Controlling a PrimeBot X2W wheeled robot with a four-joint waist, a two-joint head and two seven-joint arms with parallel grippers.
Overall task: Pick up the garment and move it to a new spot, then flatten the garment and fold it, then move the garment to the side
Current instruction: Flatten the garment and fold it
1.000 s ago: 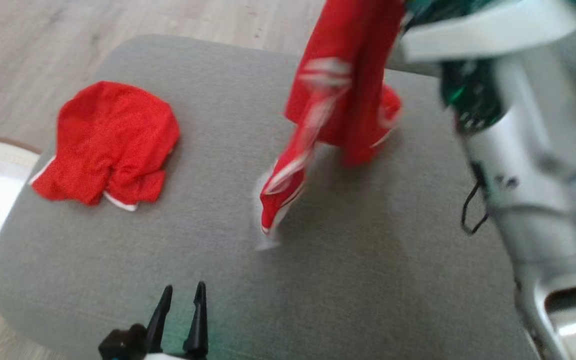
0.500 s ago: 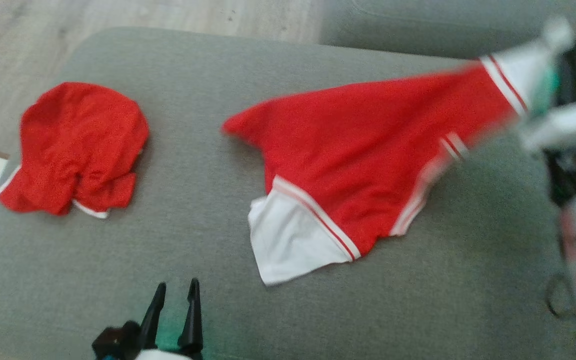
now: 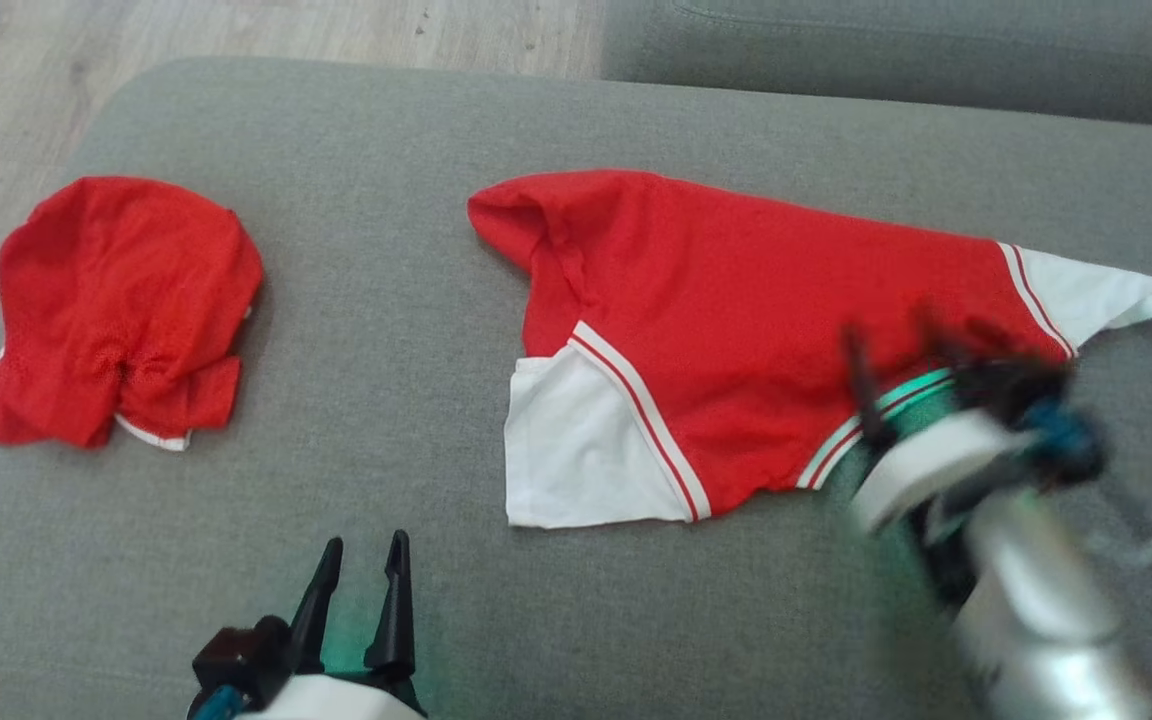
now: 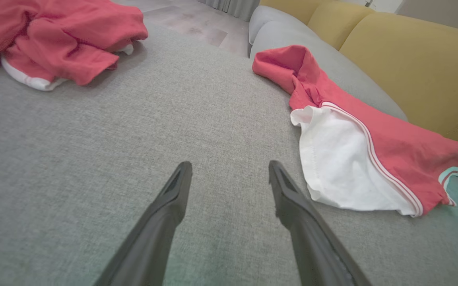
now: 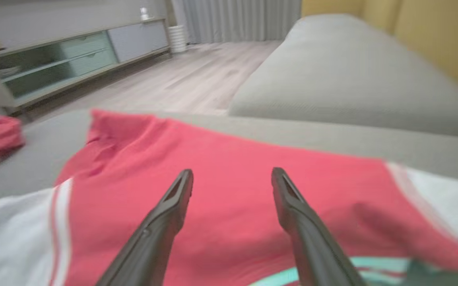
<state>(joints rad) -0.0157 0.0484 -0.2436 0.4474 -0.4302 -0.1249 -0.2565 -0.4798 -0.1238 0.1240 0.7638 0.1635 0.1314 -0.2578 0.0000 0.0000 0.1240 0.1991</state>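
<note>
red garment (image 3: 736, 330) spread on grey cushion (image 3: 416, 200), right claw (image 5: 232, 174) fingers wide apart, empty, above it, left claw (image 4: 230, 167) also wide, empty

Home, living room.

- Wide grey sofa seat (image 3: 386, 300), woven upholstery, rounded corners.
- Second grey seat cushion (image 5: 344, 79) past its far edge.
- Mustard-yellow back cushions (image 4: 412, 67) standing behind the seat.
- Pale wood-plank floor (image 5: 197, 79) off the seat's far left corner.
- Low sideboard (image 5: 74, 55) against the wall, with shelves and a grey door; blurred.
- Floor-length grey curtains (image 5: 237, 20) beside it.
- Household laundry on the seat: red garment (image 3: 736, 300) spread toward the right edge, crumpled red bundle (image 3: 106, 300) near the left edge.
</note>
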